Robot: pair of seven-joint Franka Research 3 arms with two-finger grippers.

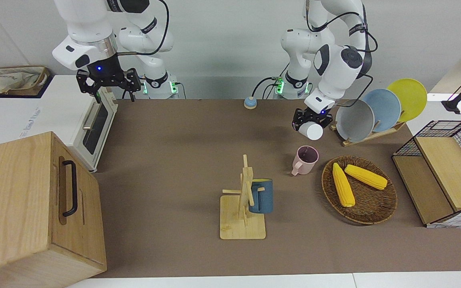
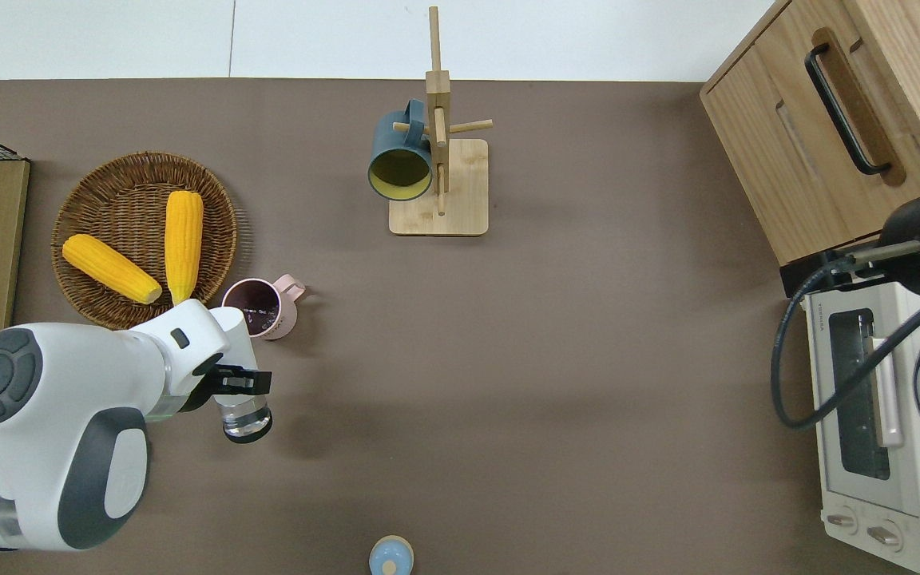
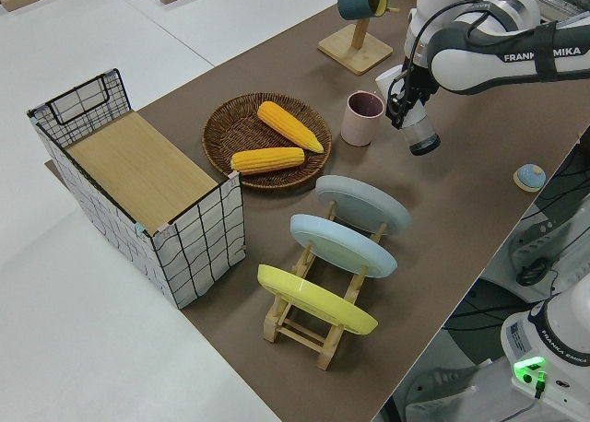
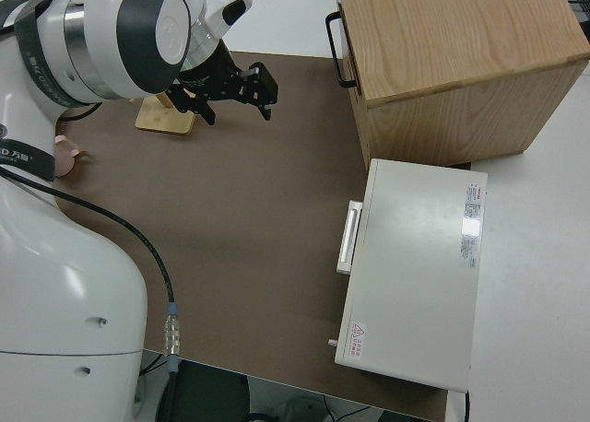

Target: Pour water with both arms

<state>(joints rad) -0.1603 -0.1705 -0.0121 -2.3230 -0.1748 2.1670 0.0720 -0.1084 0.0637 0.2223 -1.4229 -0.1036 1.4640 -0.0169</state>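
Your left gripper (image 1: 309,125) sits right of centre in the front view, its fingers clamped on a white and clear container with a black end that is tipped well off upright, its base showing pale toward the camera in that view. In the overhead view the container shows in the lower left part of the frame, held in the air over bare brown table (image 2: 556,343), and the pink mug (image 2: 259,308) stands upright just above it in that frame, apart from it, with its handle pointing toward the frame's centre. Just up and left of the mug there lies the wicker basket (image 2: 93,200) with two corn cobs (image 2: 178,243) in it. At top centre of the overhead view you see a wooden mug tree (image 2: 438,168) with a blue mug (image 2: 401,154) hung on a peg. Your right arm is parked, and its right gripper (image 1: 108,84), upper left in the front view, has its fingers spread apart and nothing in them. The white toaster oven (image 1: 94,128) and the wooden cabinet (image 1: 34,200) fill the left of that view, and a plate rack (image 1: 374,116) stands at upper right.
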